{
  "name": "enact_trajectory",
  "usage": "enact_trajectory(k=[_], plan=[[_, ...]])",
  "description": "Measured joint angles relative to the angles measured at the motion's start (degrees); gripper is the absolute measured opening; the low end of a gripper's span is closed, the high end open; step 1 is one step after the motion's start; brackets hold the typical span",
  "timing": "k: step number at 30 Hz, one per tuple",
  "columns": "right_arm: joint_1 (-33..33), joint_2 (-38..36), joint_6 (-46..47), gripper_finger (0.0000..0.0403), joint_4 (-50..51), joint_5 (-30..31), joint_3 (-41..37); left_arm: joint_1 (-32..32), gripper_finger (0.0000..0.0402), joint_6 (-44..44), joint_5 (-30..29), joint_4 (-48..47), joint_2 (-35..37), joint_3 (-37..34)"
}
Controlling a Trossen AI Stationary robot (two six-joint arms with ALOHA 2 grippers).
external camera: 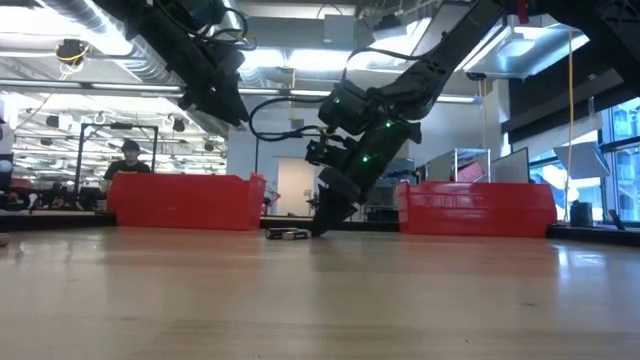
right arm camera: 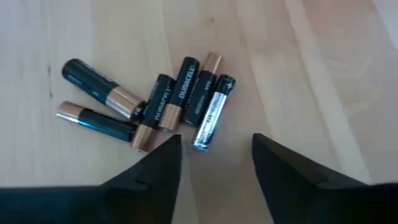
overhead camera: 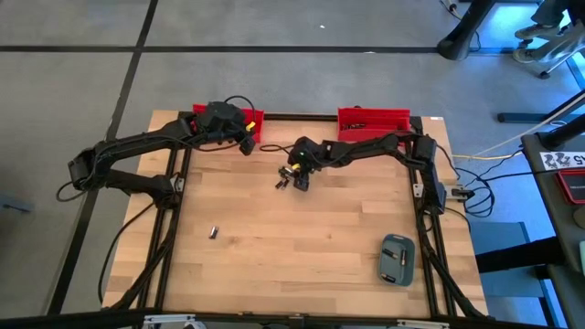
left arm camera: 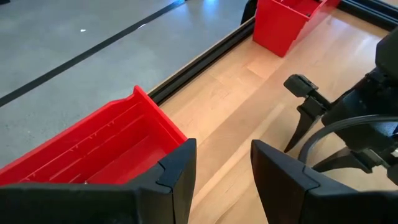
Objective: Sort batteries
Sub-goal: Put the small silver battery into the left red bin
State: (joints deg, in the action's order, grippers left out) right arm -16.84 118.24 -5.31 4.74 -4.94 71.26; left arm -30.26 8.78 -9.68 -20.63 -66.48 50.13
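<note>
The right gripper (right arm camera: 214, 163) has its jaws spread with nothing between them, low over the wooden table (overhead camera: 302, 238) near its middle, just above a cluster of batteries (right arm camera: 155, 106): six cells lying close together, several touching. One silver and black cell (right arm camera: 212, 114) lies nearest the gap. One more battery (overhead camera: 213, 232) lies alone, well apart. The left gripper (left arm camera: 222, 177), jaws also spread and empty, hovers beside the left red bin (left arm camera: 93, 149). The right red bin (overhead camera: 373, 119) stands at the far edge, and a grey-blue case (overhead camera: 397, 259) lies near the front right.
</note>
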Motion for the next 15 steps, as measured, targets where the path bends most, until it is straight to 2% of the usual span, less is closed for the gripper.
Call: enact_trajectory(k=[12, 15], plan=[[0.0, 1.0, -2.3, 0.0021, -2.8, -1.2, -1.2, 1.0, 0.0143, -0.2, 0.0, -0.2, 0.0, 0.0], [0.0, 1.1, -2.5, 0.0013, -2.8, -0.6, -1.2, 1.1, 0.0143, -0.2, 0.0, -0.4, 0.0, 0.0]])
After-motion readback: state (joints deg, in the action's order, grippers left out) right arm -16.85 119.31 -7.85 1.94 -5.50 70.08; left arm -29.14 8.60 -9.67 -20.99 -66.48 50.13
